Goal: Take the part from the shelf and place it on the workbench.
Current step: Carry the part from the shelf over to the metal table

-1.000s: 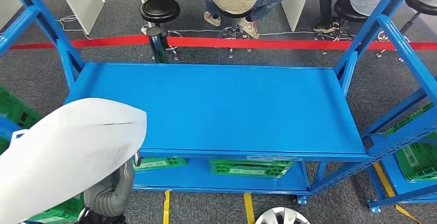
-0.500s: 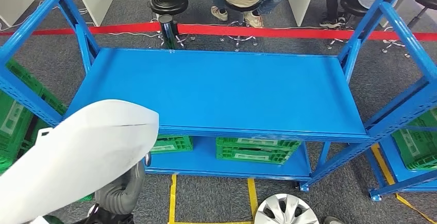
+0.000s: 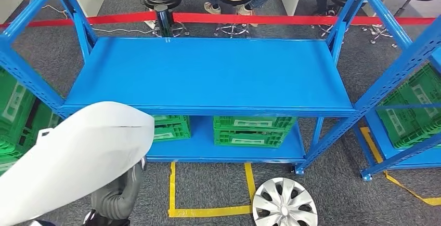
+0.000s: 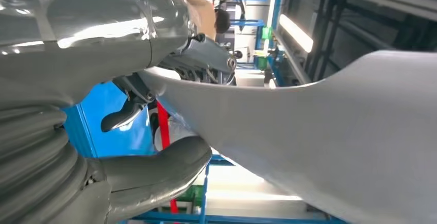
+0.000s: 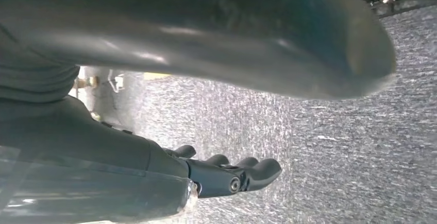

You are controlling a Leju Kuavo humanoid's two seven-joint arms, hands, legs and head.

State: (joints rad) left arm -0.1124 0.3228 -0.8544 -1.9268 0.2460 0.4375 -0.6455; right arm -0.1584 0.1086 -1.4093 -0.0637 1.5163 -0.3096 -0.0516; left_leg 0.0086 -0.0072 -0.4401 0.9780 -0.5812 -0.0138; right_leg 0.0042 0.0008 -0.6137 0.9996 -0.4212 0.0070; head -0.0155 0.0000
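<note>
- Part (image 3: 78, 158): a large white panel, smooth and curved, carried low at my left side, in front of the blue shelf rack.
- Handling, my estimate: thin moulded shell, light for its bulk, fairly stiff but liable to flex at the far end. Glossy skin, so probably slippery. The long overhang will want to swing.
- Best hold, in my judgement: on the edge, thumb under and fingers over, as near the middle of its length as I can get.
- My left hand (image 4: 154, 126): clamped on the panel's edge, thick thumb (image 4: 154, 170) under it and dark fingers (image 4: 123, 118) tucked against the other side. The hold sits near one end.
- My right hand (image 5: 227, 175): hangs over grey carpet, fingers curled loosely side by side, holding nothing and touching nothing.
- Shelf top is bare blue. Green crates (image 3: 252, 130) sit on the tier beneath, and a silver hubcap (image 3: 284, 202) lies on the floor nearby.
</note>
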